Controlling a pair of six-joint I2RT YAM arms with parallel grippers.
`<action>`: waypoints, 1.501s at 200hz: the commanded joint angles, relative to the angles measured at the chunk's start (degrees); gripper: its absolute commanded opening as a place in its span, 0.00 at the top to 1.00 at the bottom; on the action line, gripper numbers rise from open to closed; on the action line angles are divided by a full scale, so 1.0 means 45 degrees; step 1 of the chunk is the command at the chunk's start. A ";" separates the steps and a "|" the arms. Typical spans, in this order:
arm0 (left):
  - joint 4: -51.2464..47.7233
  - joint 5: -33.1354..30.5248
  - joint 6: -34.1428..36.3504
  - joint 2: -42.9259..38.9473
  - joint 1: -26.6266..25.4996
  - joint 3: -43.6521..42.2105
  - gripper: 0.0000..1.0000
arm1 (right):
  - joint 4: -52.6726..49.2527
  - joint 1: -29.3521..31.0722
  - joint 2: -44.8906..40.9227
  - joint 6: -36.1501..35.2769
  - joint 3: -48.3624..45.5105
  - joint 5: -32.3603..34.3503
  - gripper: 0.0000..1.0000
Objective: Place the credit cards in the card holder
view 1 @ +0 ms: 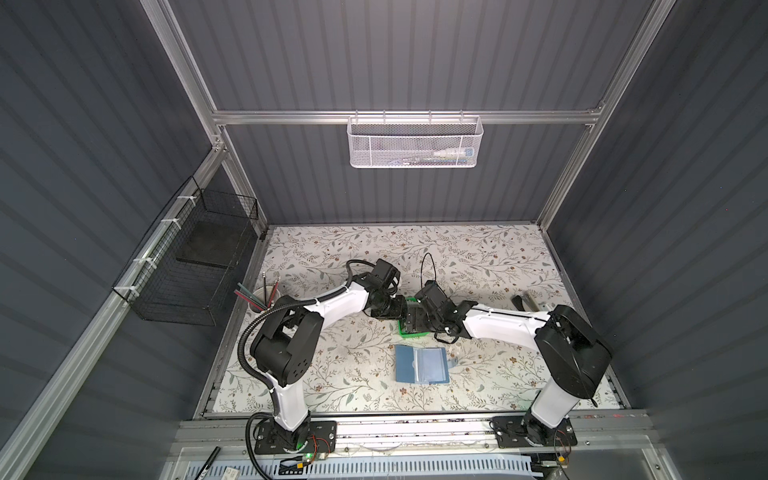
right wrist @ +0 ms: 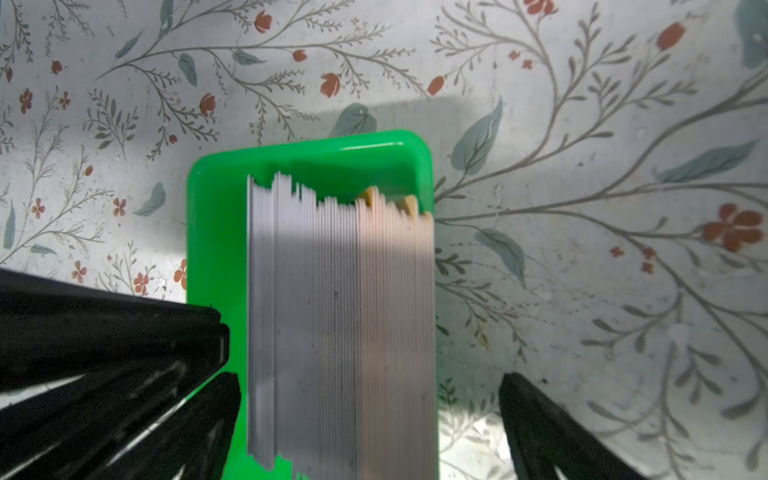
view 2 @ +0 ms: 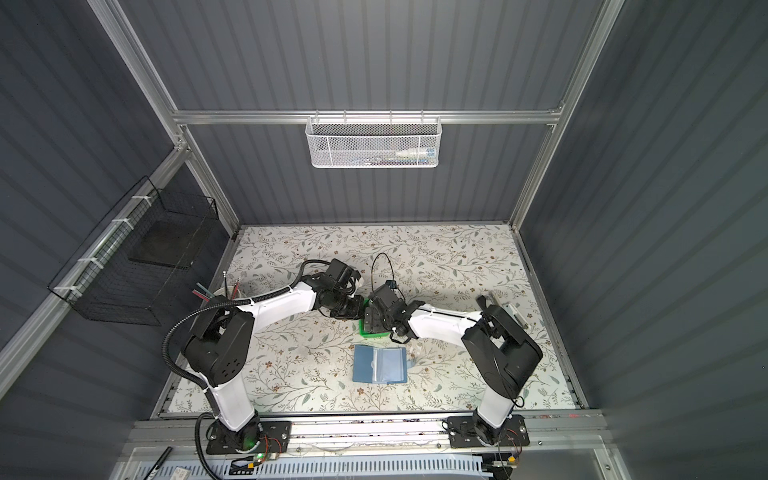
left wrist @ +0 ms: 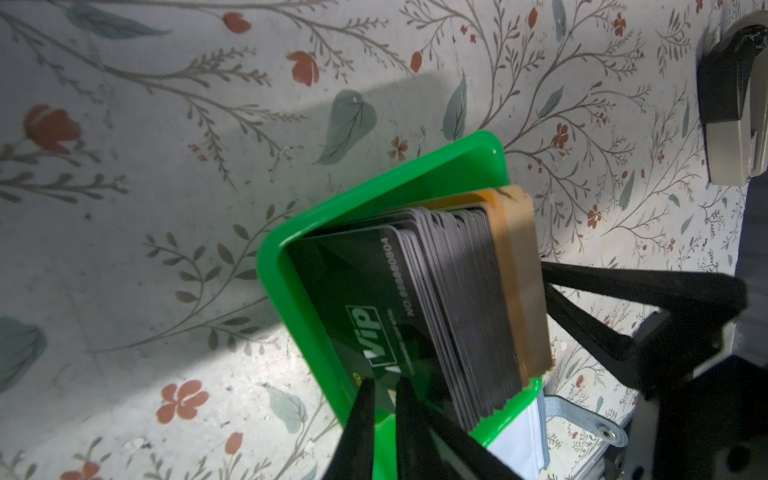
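The credit cards [left wrist: 469, 299] stand on edge as a thick grey and tan stack [right wrist: 340, 311] in a green tray [left wrist: 374, 187], seen in both top views [view 1: 402, 329] [view 2: 363, 328]. A dark card [left wrist: 361, 299] marked "Vip" leans at the front of the stack. My left gripper [left wrist: 384, 382] is closed to a narrow gap on that card's near edge. My right gripper [right wrist: 370, 380] is open wide, its fingers straddling the stack without touching it. The blue card holder [view 1: 422, 364] [view 2: 379, 364] lies open on the table nearer the front, clear sleeves up.
A cup of pencils [view 1: 259, 299] stands at the left table edge. A grey and black stapler-like object [view 1: 530, 303] [left wrist: 735, 104] lies at the right. A black wire basket [view 1: 187, 266] hangs on the left wall, a white mesh basket [view 1: 415, 141] on the back rail.
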 commanded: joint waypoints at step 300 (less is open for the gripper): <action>-0.0648 -0.0185 0.0037 0.0476 -0.0172 0.0445 0.86 | -0.0268 -0.0394 -0.0757 -0.0179 -0.0372 0.0085 0.01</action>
